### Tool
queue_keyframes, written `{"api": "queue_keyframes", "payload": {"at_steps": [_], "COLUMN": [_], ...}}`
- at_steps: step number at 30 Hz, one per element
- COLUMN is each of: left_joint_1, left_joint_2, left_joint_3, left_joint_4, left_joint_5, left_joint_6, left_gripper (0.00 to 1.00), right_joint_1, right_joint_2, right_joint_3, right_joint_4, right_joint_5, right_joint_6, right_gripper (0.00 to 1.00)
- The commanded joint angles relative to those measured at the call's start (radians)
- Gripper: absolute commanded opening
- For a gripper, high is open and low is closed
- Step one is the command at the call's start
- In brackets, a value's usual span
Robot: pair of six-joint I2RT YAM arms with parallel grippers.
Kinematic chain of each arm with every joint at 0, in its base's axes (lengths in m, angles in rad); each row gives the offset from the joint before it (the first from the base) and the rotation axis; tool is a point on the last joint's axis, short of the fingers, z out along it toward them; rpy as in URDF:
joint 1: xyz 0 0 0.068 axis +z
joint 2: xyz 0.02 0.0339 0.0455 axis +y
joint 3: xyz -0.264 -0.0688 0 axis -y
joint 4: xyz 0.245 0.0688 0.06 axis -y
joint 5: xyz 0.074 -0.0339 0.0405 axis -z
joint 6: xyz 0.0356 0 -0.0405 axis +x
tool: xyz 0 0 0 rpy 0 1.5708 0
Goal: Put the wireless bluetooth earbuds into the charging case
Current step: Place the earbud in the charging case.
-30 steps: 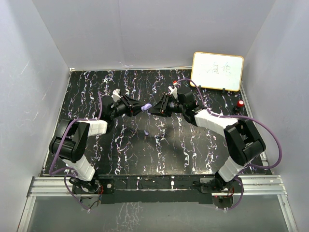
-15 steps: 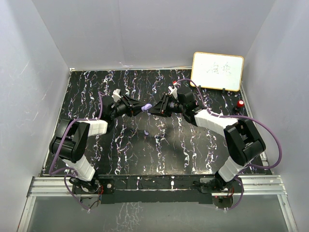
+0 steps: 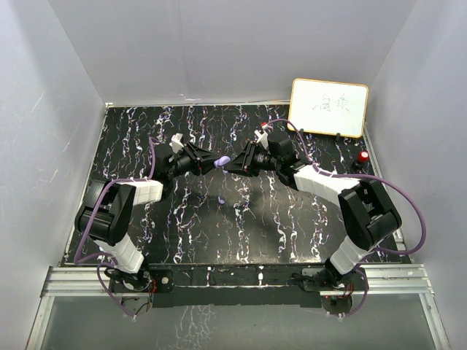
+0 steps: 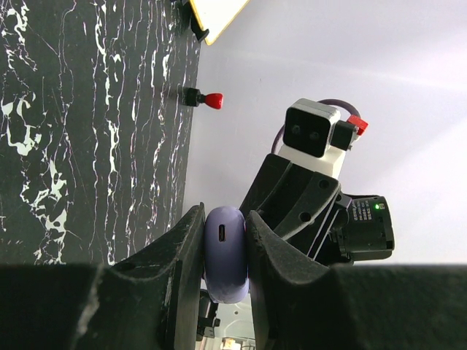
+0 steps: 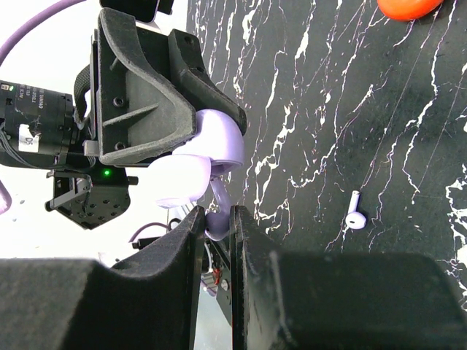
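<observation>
Over the black marbled table [image 3: 182, 233] both arms were folded inward, the left arm [image 3: 117, 211] and the right arm [image 3: 365, 208] each bent at the elbow, wrists raised and pointing at one another above the middle. The left end effector [image 4: 225, 255] was clamped on the purple charging case [image 4: 225, 240], gripping it by its flat sides, its two halves looking splayed open toward the other arm. The right end effector [image 5: 217, 219] was pinched on a purple earbud [image 5: 217, 204], held by its head right up against the case. A second earbud [image 5: 354, 213] lay loose on the table below
</observation>
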Motion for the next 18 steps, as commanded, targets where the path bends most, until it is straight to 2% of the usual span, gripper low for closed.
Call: {"api": "queue_keyframes", "payload": {"at_steps": [1, 18], "left_joint_1": [-0.007, -0.009], "left_joint_2": [-0.052, -0.051], "left_joint_3": [0.032, 0.027], "left_joint_4": [-0.003, 0.003], "left_joint_5": [0.009, 0.007], "left_joint_6": [0.010, 0.009], "left_gripper": [0.00, 0.00], "right_joint_1": [-0.003, -0.005], "right_joint_2": [-0.005, -0.018], "right_joint_3": [0.003, -0.003], "right_joint_4": [0.071, 0.082], "right_joint_5": [0.000, 0.012], "right_joint_6": [0.016, 0.027], "right_gripper": [0.13, 0.13]}}
